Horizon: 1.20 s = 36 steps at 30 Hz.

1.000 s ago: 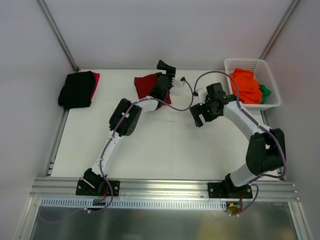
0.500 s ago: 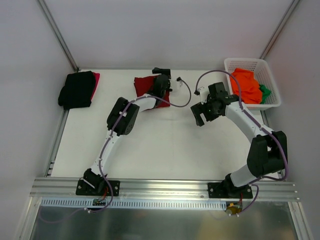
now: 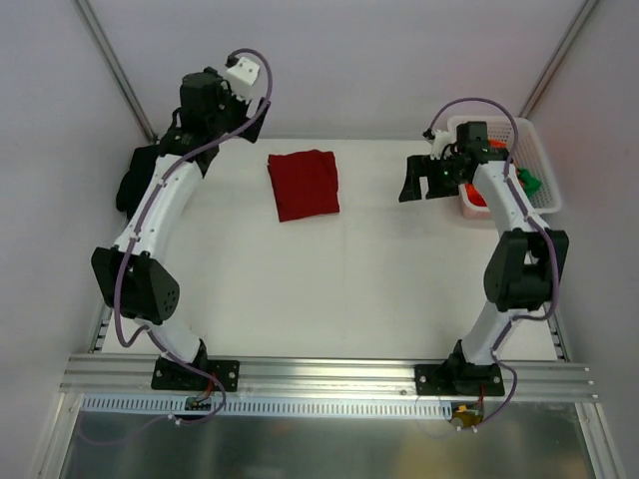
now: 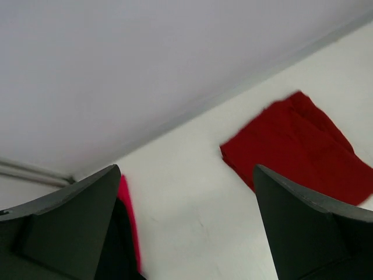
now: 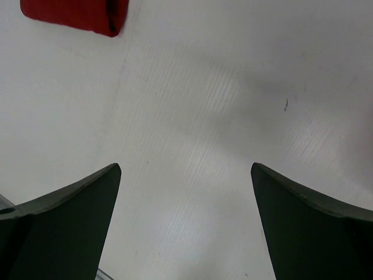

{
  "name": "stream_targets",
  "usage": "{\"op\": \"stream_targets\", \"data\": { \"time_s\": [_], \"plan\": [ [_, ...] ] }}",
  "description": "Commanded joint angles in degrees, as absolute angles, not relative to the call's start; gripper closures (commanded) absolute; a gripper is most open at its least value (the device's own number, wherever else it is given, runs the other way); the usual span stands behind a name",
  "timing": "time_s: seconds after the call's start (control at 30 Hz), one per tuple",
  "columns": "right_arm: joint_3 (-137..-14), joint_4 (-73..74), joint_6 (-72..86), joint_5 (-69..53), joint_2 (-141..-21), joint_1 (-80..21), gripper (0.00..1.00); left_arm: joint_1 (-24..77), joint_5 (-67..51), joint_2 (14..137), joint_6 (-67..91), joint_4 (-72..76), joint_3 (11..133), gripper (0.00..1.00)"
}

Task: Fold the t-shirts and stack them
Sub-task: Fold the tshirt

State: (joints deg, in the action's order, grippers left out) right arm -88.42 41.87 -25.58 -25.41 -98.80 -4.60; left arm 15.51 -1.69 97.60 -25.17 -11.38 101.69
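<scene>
Both tools are spread wide, gripping nothing. The left tool (image 4: 185,170) hangs high over the desk's (image 3: 349,279) far-left part, its arm partly hiding the black t-shirt (image 3: 131,182). The folded dark red t-shirt (image 3: 304,185) lies flat near the back edge. The right tool (image 3: 414,180) hovers beside the basket (image 3: 544,170), its arm covering much of the orange t-shirt (image 3: 473,198).

A folded shirt (image 3: 304,185) lies flat on the counter (image 3: 329,289), toward the back and a little left of the middle. Well to its left, at the back left corner, sits a stack of shirts (image 3: 128,182), partly hidden behind the left arm (image 3: 160,200). A basket (image 3: 536,150) stands at the back right corner with more shirts (image 3: 473,198) in it; how many is hard to tell. The left pincer (image 4: 185,175) hangs high between the stack and the folded shirt. The right pincer (image 3: 417,180) hangs just left of the basket, between it and the folded shirt.
</scene>
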Motion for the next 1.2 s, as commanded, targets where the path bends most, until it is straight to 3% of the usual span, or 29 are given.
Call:
{"op": "stream_targets", "data": {
  "time_s": [0.0, 0.13, 0.3, 0.8, 1.17],
  "plan": [
    [-94.7, 44.5, -17.7, -37.9, -111.2, -1.9, 0.01, 11.8, -18.5, 104.0, -11.8, -26.6, 94.1, 0.01],
    [-108.3, 45.8, -13.1, -45.3, -126.0, -1.6, 0.01, 9.5, -29.1, 109.3, -5.9, -27.9, 91.7, 0.02],
    [-114.6, 40.6, -7.8, -46.6, -131.9, -2.3, 0.01, 6.2, -45.0, 120.7, 1.2, -27.9, 96.8, 0.04],
    [-111.1, 30.9, -6.4, -47.6, -129.9, -3.9, 0.01, 4.9, -44.6, 126.7, 3.5, -24.5, 98.4, 0.01],
    [-107.1, 10.7, 10.5, -52.7, -134.6, -2.7, 0.01, -5.4, -57.7, 136.7, 26.0, -11.6, 100.5, 0.06]
  ]
}}
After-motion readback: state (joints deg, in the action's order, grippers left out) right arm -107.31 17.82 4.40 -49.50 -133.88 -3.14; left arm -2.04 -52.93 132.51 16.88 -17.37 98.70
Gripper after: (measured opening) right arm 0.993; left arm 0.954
